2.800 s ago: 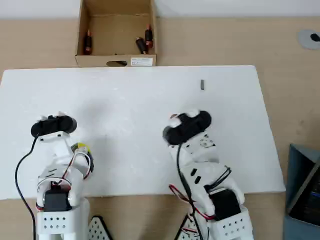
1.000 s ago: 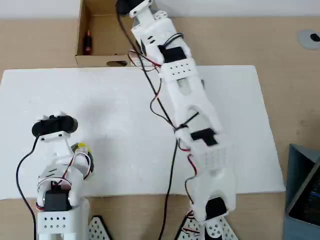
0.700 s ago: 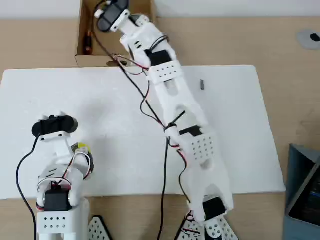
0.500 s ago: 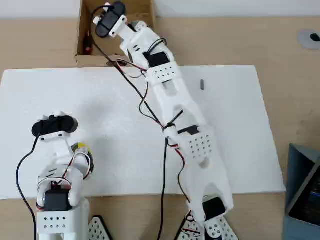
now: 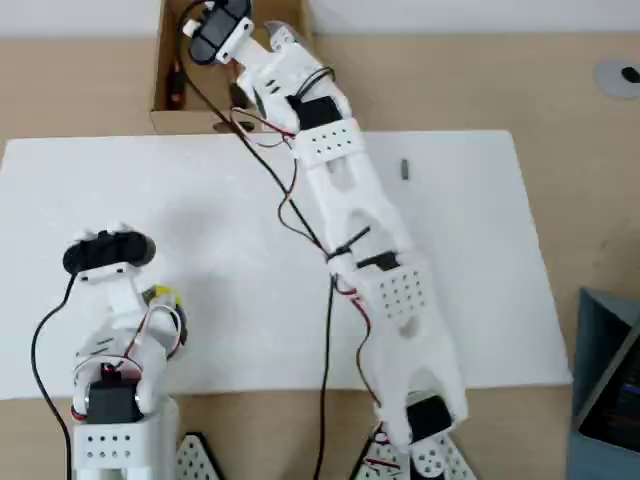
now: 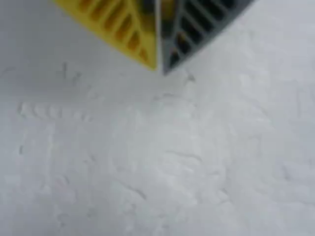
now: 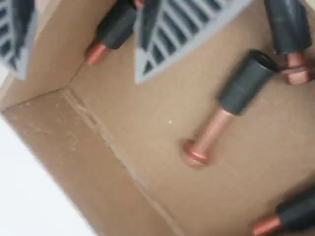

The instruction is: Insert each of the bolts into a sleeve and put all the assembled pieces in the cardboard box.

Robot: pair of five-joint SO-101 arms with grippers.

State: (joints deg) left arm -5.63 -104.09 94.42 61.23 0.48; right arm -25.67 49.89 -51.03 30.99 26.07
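R gripper (image 7: 81, 78) spread wide inside cardboard box (image 5: 190, 122) far left, smooth black cylindrical sleeves (image 7: 241, 83) w/ copper bolts (image 7: 206, 137) on its floor, L gripper (image 6: 160, 66) pinched closed over rough white foam board (image 5: 480, 300) near left

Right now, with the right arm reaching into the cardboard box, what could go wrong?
The right gripper sits open low in the cardboard box, with an assembled piece lying between its fingers; pulling back might drag that piece along or bump the box wall. A small dark part lies on the white board near the arm, so a sweep back could knock it away.
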